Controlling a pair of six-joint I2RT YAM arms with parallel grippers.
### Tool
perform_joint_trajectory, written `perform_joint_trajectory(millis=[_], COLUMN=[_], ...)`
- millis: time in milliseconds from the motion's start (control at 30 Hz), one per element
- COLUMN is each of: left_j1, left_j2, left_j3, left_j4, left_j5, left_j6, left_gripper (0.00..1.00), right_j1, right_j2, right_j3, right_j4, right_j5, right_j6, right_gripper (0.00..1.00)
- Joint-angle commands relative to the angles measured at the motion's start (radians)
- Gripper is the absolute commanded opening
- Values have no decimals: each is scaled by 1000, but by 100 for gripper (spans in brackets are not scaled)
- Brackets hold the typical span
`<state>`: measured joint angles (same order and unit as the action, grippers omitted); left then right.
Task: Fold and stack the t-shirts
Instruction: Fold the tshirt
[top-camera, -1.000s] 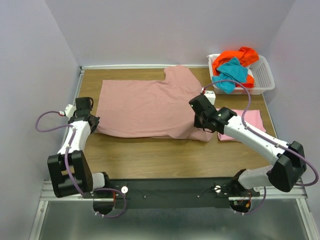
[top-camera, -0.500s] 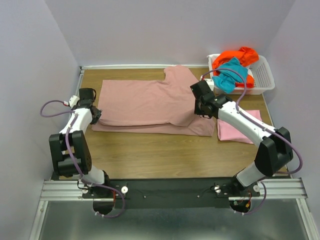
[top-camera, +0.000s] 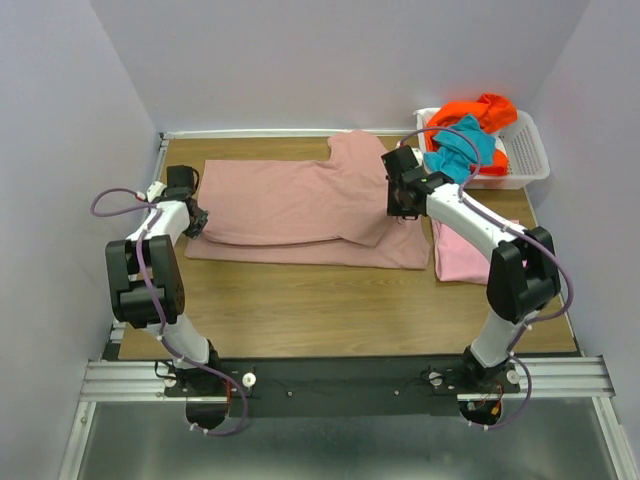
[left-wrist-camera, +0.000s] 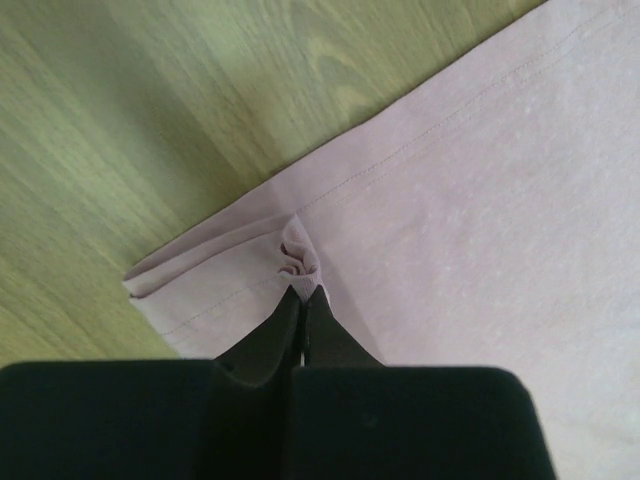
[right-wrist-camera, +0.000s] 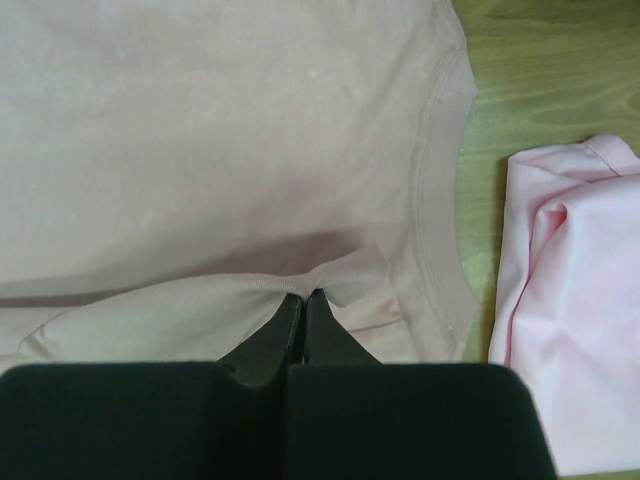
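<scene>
The large dusty rose-mauve t-shirt lies across the table, its near part folded back over itself. My left gripper is shut on a pinch of the shirt's left hem edge. My right gripper is shut on the folded edge of the same shirt near its collar. A folded light pink t-shirt lies at the right, also in the right wrist view. Orange and teal shirts fill the basket.
A white slotted basket stands at the back right corner. The wooden table shows bare wood in front of the shirt. Grey walls enclose the left, back and right sides.
Both grippers moved away from me, carrying the shirt's near edge toward the back. The fold over the shirt has grown and a lower layer now shows along the front.
</scene>
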<state>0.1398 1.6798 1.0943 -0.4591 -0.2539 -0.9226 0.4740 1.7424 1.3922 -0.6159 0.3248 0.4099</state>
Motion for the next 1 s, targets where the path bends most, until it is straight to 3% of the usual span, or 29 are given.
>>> perform_joint_trajectory(millis=[0,300,433,467,500,533,600,633,667,833,867,967], left_j1=[-2,-2,0,-2,-2,-2,-3,-3,-5,-19,-35,-93], left_j2=[50,107,123,132,135,136,118,101,60,-100,-124,-176], left_j3=[58,122,142,160,171,186,219,223,220,118,72,14], left_j4=[-15,-32,-35,-41,-46,-55,-65,-67,-87,-87,-73,-44], left_j5=[-44,-44,-47,-54,-51,-51,-36,-33,-47,-68,-61,-45], left_j6=[-21,-78,-82,-81,-76,-73,-38,-30,-30,-27,-9,13], left_gripper=[0,0,23,45,55,67,74,77,83,87,99,99], right_j1=[-38,-101,-112,-117,-118,-123,-124,-124,-126,-124,-124,-123], right_j2=[67,140,178,198,210,219,224,211,177,45,26,-14], right_j3=[50,67,90,99,114,142,156,154,130,1,-25,-136], right_j4=[34,70,88,93,93,91,90,90,90,105,128,194], right_j5=[-53,-121,-141,-141,-141,-139,-135,-132,-136,-245,-294,-495], right_j6=[-20,-45,-75,-79,-77,-74,-66,-62,-51,-11,-11,-16], right_gripper=[1,0,0,4,8,25,47,66,99,100,100,100])
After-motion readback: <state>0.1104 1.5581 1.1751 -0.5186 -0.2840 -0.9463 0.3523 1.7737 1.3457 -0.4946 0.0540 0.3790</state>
